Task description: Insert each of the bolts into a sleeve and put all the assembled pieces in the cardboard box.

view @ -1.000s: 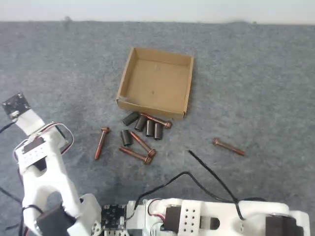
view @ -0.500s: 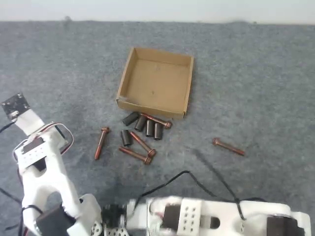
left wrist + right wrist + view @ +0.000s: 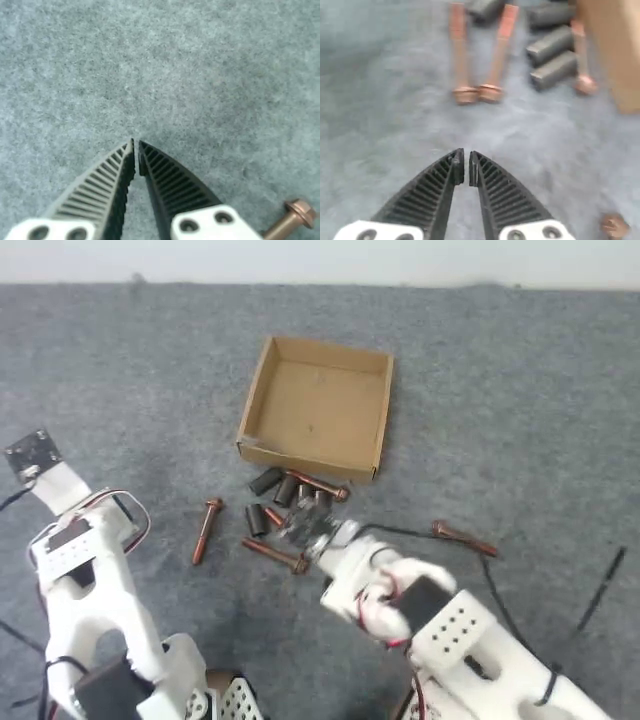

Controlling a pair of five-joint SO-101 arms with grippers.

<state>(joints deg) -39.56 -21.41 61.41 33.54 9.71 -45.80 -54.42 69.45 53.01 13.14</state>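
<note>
Cardboard box [image 3: 312, 462] sits open-topped mid worktop [image 3: 520, 390], which has a grey felt-like cover. Bolts & sleeves lie loose on the worktop, outside the box.

Just in front of box's near wall is a cluster of dark sleeves [image 3: 266, 480] mixed w/ copper bolts. Box-side bolt [image 3: 322, 485] lies along the box front, sleeves touching or right beside it. Front bolt [image 3: 273, 553] lies at the cluster's near edge. Left bolt [image 3: 206, 531] is on its own, near the cluster. Right bolt [image 3: 464, 538] is well apart on the opp. side.

R arm [image 3: 440, 625] stretches from the near edge over the cluster & hides part of it. R end effector [image 3: 465, 154] is closed, ribbed fingers tip to tip, gripping nothing. It's above bare worktop, just short of two bolt heads [image 3: 490, 93] lying side by side, w/ sleeves & box wall beyond.

L arm [image 3: 90, 590] stands at the near left. L end effector [image 3: 136, 143] is also closed & empty, tips meeting over bare worktop. One bolt head [image 3: 299, 212] lies near its base.
</note>
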